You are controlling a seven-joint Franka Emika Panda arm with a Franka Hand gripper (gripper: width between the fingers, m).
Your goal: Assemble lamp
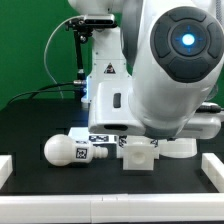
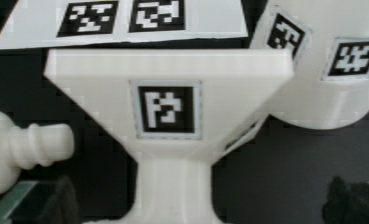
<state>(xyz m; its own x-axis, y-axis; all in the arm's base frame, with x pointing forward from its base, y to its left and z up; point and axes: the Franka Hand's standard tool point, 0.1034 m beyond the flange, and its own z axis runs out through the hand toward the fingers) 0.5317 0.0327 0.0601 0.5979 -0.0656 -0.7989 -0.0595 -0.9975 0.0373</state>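
In the exterior view a matte black table (image 1: pixel 30 125) is seen, edged by a low white rail (image 1: pixel 212 166) and backed by a green curtain (image 1: pixel 20 40). The gripper itself is hidden there behind the arm's bulky white housing (image 1: pixel 175 70). Below that housing the squarish base block (image 1: pixel 138 153) is set, and the smooth, rounded bulb (image 1: pixel 62 150) is laid on its side further off, towards the exterior view's left. In the wrist view the gripper (image 2: pixel 213 200) is held wide, its dark, blurred fingers (image 2: pixel 65 200) set either side of the block and not closed on it. White plastic and a square tag are shown between them. The bulb's neck is found beside one finger, the tapered shade (image 2: pixel 332 85) beyond the other, and the flat marker board (image 2: pixel 128 20) past the block.
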